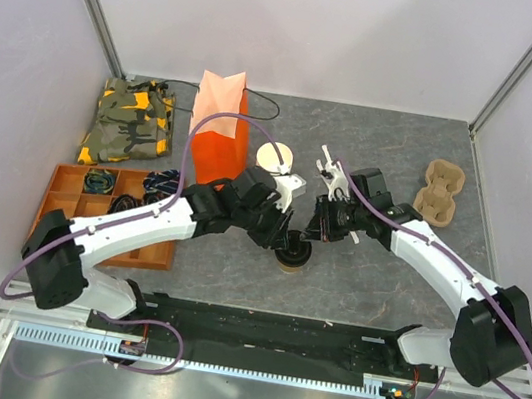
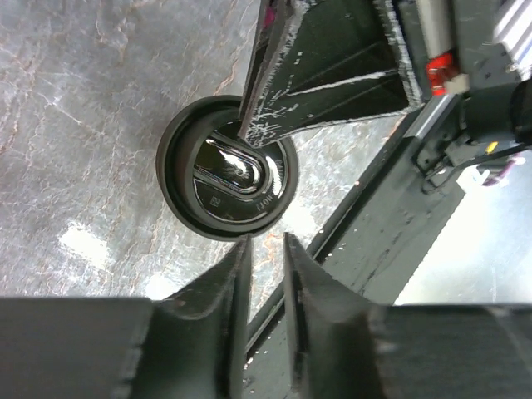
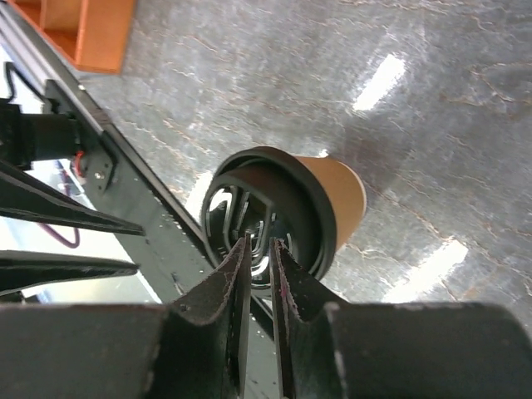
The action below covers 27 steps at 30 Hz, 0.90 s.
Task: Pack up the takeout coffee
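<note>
The takeout coffee (image 1: pixel 292 255), a tan paper cup with a black lid, stands on the grey table between the two arms. In the left wrist view its lid (image 2: pixel 224 179) lies just beyond my left gripper (image 2: pixel 266 243), whose jaws stand a little apart with only table showing between them. My right gripper (image 3: pixel 259 243) hovers over the lid (image 3: pixel 283 208), narrowly open with nothing between its fingers; the cup's tan wall (image 3: pixel 342 187) shows to the right. From above, the left gripper (image 1: pixel 281 234) and right gripper (image 1: pixel 314 229) crowd the cup from both sides.
An orange paper bag (image 1: pixel 220 137) stands open behind the left arm, with a white-topped cup (image 1: pixel 275 157) beside it. A cardboard cup carrier (image 1: pixel 441 194) lies at the back right. An orange compartment tray (image 1: pixel 94 198) and a camouflage cloth (image 1: pixel 131 123) are on the left.
</note>
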Tool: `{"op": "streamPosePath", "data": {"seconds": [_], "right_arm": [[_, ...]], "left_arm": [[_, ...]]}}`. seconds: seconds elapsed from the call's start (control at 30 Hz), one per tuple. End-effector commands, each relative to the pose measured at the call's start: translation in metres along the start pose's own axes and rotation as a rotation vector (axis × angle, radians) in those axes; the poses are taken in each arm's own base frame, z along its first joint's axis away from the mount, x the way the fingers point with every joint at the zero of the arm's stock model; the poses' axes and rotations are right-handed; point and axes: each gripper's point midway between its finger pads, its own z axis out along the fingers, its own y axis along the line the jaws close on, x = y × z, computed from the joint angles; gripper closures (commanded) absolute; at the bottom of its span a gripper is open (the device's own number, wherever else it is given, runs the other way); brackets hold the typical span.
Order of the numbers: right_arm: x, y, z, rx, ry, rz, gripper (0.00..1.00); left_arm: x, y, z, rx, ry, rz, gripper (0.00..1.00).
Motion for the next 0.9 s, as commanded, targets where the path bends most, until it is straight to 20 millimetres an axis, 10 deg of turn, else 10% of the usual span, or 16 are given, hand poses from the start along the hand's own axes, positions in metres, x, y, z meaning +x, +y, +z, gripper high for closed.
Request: {"op": "streamPosePath", "data": {"seconds": [0.0, 0.87], "right_arm": [[-0.019, -0.006, -0.002, 0.046, -0.040, -0.057, 0.78], [0.035, 0.015, -0.014, -0.087, 0.089, 0.035, 0.82]], "left_arm": [[-0.005, -0.002, 0.013, 0.036, 0.014, 0.047, 0.76], [-0.022, 0.030, 0.042, 0.022, 0.037, 0.000, 0.79]]}}
